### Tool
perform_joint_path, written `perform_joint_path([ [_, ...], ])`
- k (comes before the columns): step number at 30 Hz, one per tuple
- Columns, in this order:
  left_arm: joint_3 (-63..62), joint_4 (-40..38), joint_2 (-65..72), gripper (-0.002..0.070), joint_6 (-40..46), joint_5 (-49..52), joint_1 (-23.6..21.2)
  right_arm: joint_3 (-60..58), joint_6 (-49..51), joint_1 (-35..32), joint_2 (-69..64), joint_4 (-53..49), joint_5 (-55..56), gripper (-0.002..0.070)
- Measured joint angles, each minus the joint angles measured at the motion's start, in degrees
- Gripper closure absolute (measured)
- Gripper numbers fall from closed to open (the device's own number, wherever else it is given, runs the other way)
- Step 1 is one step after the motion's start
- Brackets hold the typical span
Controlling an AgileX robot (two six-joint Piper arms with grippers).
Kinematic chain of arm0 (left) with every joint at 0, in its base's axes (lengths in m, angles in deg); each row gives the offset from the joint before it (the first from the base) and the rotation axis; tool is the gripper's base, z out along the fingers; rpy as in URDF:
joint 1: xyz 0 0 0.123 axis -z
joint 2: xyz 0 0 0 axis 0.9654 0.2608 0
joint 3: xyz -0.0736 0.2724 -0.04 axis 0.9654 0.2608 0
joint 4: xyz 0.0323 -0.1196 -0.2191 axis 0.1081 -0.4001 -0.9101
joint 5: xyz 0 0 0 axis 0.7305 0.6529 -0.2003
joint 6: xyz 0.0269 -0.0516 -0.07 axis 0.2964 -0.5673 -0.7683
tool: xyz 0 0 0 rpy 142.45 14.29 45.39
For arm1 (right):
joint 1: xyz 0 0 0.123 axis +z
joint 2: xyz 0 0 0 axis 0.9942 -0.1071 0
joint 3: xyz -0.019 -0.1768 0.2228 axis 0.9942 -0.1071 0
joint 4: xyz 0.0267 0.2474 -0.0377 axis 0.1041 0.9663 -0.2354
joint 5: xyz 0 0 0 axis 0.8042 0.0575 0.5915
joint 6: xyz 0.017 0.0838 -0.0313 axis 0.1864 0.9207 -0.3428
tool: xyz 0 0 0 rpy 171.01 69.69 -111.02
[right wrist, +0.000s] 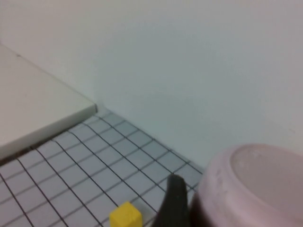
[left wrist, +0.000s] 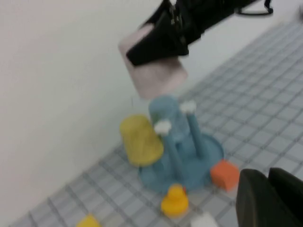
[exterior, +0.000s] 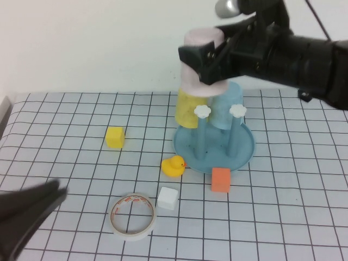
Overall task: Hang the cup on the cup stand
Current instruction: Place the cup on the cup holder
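The pale pink cup [exterior: 199,82] hangs upside down in the air just above the cup stand [exterior: 246,147], its wide rim over the back pegs. My right gripper [exterior: 205,61] comes in from the right and holds the cup's sides, jaws wide. In the right wrist view the cup's base [right wrist: 253,182] fills the corner beside one dark finger [right wrist: 174,204]. The stand has a blue dish base and white flower caps [exterior: 202,111]. A yellow cup [exterior: 187,111] and a light blue cup [exterior: 228,111] hang on it. My left gripper [exterior: 57,193] is high at the near left, shut and holding nothing.
On the grid mat in front of the stand lie a yellow duck [exterior: 173,166], an orange cube [exterior: 220,179], a white cube [exterior: 167,198] and a tape roll [exterior: 132,215]. A yellow cube [exterior: 115,137] sits to the left. A pale wall stands behind.
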Motion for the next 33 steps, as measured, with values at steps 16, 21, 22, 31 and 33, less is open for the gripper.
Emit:
perform_joint_path([
  [16, 0.0, 28.9, -16.2, 0.0675, -33.7, 24.4, -2.3, 0.0, -0.8, 0.0, -7.4, 0.7, 8.0, 0.0086],
  [21, 0.0, 28.9, -18.0, 0.0675, -34.3, 27.9, -2.3, 1.4, -0.8, 0.0, -9.9, 0.8, 8.4, 0.0086],
  [22, 0.0, 28.9, -18.0, 0.0675, -34.3, 28.2, -2.3, 2.2, -0.8, 0.0, -10.4, 0.9, 8.4, 0.0086],
  [31, 0.0, 29.2, -18.0, 0.0675, -34.3, 28.7, -2.3, 5.7, -0.8, 0.0, -13.1, 1.0, 8.5, 0.0087],
  [33, 0.0, 29.3, -18.0, 0.0675, -34.3, 28.7, -2.3, 5.7, -0.8, 0.0, -13.5, 1.0, 8.5, 0.0087],
])
